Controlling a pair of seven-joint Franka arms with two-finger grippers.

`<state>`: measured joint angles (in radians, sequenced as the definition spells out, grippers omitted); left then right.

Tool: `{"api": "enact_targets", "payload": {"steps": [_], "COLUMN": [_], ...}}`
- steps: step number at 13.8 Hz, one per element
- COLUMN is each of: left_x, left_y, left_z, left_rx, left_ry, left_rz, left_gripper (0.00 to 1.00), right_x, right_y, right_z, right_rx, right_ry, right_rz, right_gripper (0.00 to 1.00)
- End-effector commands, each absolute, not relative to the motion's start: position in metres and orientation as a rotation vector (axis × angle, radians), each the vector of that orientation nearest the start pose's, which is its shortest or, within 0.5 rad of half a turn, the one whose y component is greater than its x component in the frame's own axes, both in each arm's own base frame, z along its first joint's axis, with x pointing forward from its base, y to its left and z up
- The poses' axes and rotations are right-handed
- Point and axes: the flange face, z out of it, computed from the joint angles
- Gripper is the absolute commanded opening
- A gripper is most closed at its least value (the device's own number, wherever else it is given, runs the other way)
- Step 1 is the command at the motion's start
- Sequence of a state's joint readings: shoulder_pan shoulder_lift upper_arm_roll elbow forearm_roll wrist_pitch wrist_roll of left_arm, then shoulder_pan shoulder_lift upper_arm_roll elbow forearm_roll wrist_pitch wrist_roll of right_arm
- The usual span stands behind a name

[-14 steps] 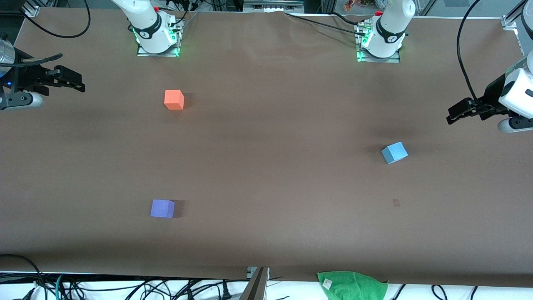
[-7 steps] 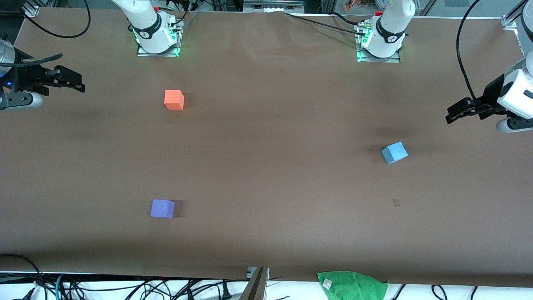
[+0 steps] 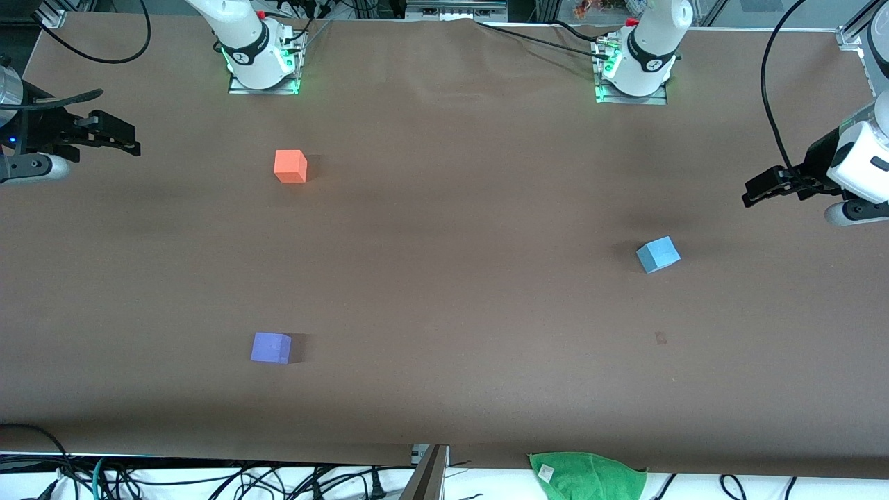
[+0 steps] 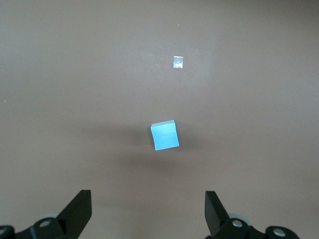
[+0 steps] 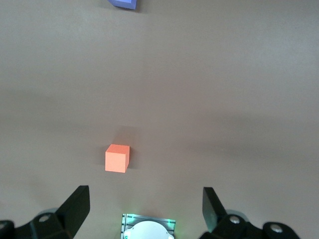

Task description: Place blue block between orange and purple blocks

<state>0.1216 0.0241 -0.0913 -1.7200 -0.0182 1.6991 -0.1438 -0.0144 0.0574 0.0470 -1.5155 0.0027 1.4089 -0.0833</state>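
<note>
The blue block [image 3: 658,254] [image 4: 165,135] lies on the brown table toward the left arm's end. The orange block [image 3: 290,167] [image 5: 117,158] sits toward the right arm's end, close to that arm's base. The purple block [image 3: 271,348] [image 5: 123,3] lies nearer to the front camera than the orange one, a wide bare gap between them. My left gripper [image 3: 753,194] [image 4: 148,199] hangs open and empty over bare table beside the blue block. My right gripper [image 3: 128,139] [image 5: 146,196] waits open and empty over the table's end beside the orange block.
The arm bases [image 3: 260,62] [image 3: 635,66] stand along the table's edge farthest from the front camera. A green cloth [image 3: 587,476] hangs at the nearest edge. A small pale mark [image 3: 660,338] [image 4: 178,62] lies on the table nearer the front camera than the blue block. Cables trail past the edges.
My left gripper has drifted very slightly over its end of the table. The blocks and the right gripper have not moved.
</note>
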Motion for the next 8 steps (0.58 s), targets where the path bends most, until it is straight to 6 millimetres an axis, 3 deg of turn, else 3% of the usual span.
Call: {"api": "enact_targets", "payload": {"steps": [1, 8], "left_x": [0.5668, 0.566], "left_y": [0.0228, 0.0217], "left_z": [0.5549, 0.5543], "left_rx": [-3.161, -3.161], "left_ry": [-0.272, -0.281], "left_rz": [0.09, 0.102], "left_gripper": [1.0, 1.0], "right_x": [0.5586, 0.56], "right_y": [0.0161, 0.016], "right_z": [0.6118, 0.6099], "right_rx": [-3.118, -3.117], "right_ry": [-0.201, -0.199], "right_rz": [0.232, 0.237], "right_gripper": [1.0, 1.0]}}
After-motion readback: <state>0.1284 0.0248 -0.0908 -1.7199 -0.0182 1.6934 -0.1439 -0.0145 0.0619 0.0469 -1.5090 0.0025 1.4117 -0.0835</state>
